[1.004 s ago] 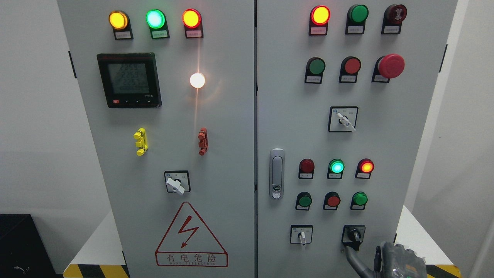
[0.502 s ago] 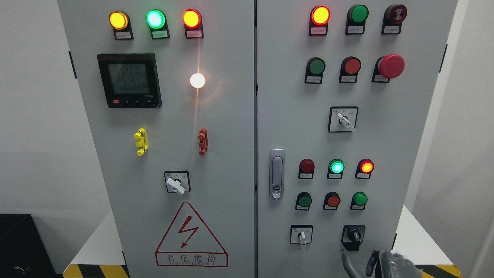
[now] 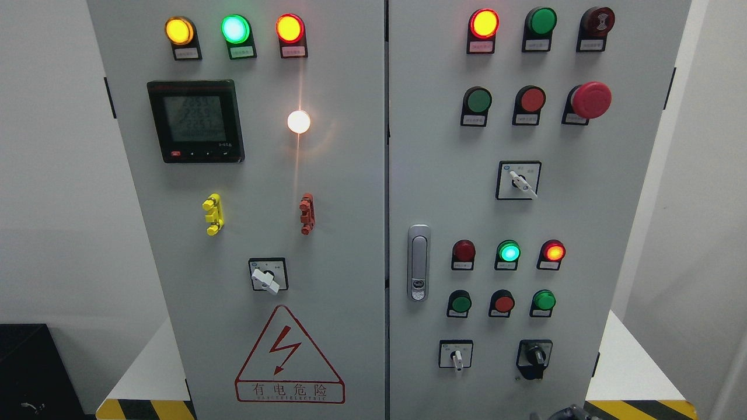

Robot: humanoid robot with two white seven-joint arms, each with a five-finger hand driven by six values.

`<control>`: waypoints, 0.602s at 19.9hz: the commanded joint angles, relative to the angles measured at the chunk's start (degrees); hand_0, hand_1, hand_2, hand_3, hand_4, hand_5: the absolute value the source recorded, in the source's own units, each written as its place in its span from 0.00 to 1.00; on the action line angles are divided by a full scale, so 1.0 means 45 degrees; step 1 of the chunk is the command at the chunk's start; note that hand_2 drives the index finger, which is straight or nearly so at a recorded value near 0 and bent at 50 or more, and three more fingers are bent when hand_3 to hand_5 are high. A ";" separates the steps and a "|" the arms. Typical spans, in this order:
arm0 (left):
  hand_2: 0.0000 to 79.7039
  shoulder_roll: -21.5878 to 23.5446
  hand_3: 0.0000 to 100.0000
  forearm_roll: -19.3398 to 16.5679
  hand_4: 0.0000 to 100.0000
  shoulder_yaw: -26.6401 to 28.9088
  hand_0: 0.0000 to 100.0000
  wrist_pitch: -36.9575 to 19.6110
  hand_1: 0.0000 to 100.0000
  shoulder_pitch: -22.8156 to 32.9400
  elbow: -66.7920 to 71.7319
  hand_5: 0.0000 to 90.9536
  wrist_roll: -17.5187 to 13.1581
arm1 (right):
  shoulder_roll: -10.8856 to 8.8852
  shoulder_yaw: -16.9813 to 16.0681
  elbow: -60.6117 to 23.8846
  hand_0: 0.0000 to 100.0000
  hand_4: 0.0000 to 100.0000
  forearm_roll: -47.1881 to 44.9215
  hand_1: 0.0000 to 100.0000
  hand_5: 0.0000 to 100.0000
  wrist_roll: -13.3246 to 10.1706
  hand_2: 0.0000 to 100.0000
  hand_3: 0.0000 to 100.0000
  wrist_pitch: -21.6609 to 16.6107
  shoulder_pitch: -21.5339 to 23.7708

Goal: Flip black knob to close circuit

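Only a tiny dark bit of the right hand peeks up at the bottom edge, at about 5 o'clock in the picture. So little of it shows that I cannot tell if it is spread out or closed. It is not touching anything on the cabinet. The left hand is not in the picture at all.

The black knob sits low on the right door of the big grey cabinet, at about 5 o'clock from the middle of the picture. Its handle points down, tipped a little. The hand is just below it, at 6 o'clock from the knob, with a gap between them. At 9 o'clock from the black knob is a small white switch. At 12 o'clock from it is a row of round buttons, and the closest one is a green button.

I think the hand has already been at the knob and is now drawing away from it. Things could go wrong here. The hand is almost out of sight, so if it has to go back to the knob, it may come up in the wrong spot and slide past the knob. It may bump the green button above and press it by mistake. The knob is small and smooth-looking, so the hand could slip off before it clicks over.
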 commanded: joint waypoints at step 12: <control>0.00 0.0000 0.00 0.0000 0.00 0.0000 0.12 0.0007 0.56 0.0274 -0.0293 0.00 -0.0004 | 0.0163 -0.0410 0.0147 0.00 0.26 -0.7944 0.03 0.18 0.0228 0.13 0.27 -0.2408 0.1440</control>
